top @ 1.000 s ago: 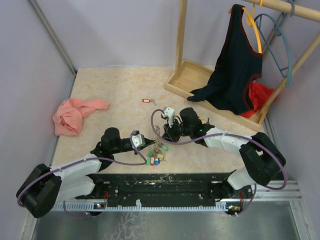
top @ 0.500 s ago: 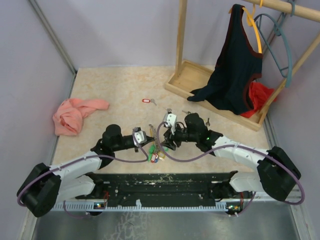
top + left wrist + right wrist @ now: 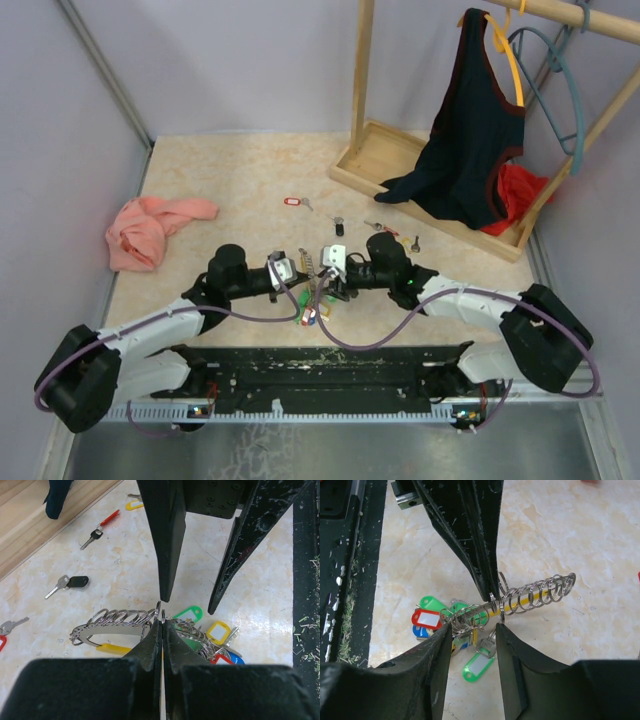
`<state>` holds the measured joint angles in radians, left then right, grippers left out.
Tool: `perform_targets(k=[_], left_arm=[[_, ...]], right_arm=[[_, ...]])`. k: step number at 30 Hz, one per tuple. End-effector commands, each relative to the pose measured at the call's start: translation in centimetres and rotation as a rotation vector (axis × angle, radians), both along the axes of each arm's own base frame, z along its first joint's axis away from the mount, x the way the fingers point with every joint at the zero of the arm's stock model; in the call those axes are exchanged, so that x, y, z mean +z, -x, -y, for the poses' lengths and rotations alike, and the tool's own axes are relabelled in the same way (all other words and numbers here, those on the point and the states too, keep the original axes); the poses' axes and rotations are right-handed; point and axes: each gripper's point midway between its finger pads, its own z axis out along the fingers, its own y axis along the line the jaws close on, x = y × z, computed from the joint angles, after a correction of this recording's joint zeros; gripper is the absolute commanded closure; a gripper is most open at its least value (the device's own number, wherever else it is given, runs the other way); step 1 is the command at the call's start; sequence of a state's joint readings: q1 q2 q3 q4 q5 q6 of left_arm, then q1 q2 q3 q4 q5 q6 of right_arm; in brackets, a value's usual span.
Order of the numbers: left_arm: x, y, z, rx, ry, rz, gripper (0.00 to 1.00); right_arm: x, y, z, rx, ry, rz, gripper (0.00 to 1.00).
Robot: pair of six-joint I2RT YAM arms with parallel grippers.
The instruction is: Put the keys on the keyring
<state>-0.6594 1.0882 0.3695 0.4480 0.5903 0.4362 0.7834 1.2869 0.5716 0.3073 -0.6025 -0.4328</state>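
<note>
The keyring [image 3: 119, 616] is a thin silver ring threaded through many small split rings, with green, yellow, red and blue tagged keys [image 3: 218, 631] bunched on it. My left gripper [image 3: 163, 621] is shut on the ring wire. In the right wrist view the keyring [image 3: 536, 592] and a green tagged key [image 3: 478, 665] lie just past my right gripper [image 3: 474, 629], which is open with a finger on each side of the ring. In the top view the left gripper [image 3: 302, 273] and right gripper [image 3: 324, 278] meet over the bunch [image 3: 312, 305]. Loose keys: black-headed [image 3: 70, 583], red [image 3: 102, 523].
A red-tagged key [image 3: 293, 201], a black key [image 3: 338, 227] and two more small keys [image 3: 415, 242] lie on the table. A pink cloth [image 3: 145, 228] is at the left. A wooden rack base [image 3: 380, 160] with a dark garment [image 3: 470, 130] and teal hanger [image 3: 565, 90] stands at the back right.
My right gripper has come up and left onto the keyring, uncovering the black key behind it. My left gripper has moved slightly right and farther from me with the ring.
</note>
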Motion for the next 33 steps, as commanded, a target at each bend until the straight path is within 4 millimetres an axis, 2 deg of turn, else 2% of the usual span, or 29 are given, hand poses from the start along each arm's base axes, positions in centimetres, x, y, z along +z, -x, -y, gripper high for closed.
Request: perform_targets(k=[1, 6, 14, 22, 28, 33], left_arm=[[1.7, -0.7, 0.5, -0.002, 0.017, 0.047, 1.00], [1.6, -0.6, 0.5, -0.005, 0.022, 0.047, 1.00], [1.6, -0.1, 0.7, -0.035, 0.030, 0.048, 1.00], [2.2, 0.7, 0.8, -0.074, 0.052, 0.071, 1.00], [2.2, 0.9, 0.9, -0.090, 0.057, 0.067, 1.00], [1.9, 1.0, 1.2, -0.107, 0.042, 0.042, 1.00]], right_arm=[[2.2, -0.2, -1.7, 0.074, -0.069, 0.075, 0.64], [2.2, -0.7, -1.9, 0.052, -0.077, 0.069, 0.71], [3.0, -1.0, -1.9, 0.024, -0.123, 0.094, 0.72], [2.7, -1.2, -2.5, 0.044, -0.120, 0.084, 0.72], [2.2, -1.0, -2.5, 0.064, -0.098, 0.080, 0.76], [2.5, -1.1, -2.7, 0.077, -0.107, 0.088, 0.80]])
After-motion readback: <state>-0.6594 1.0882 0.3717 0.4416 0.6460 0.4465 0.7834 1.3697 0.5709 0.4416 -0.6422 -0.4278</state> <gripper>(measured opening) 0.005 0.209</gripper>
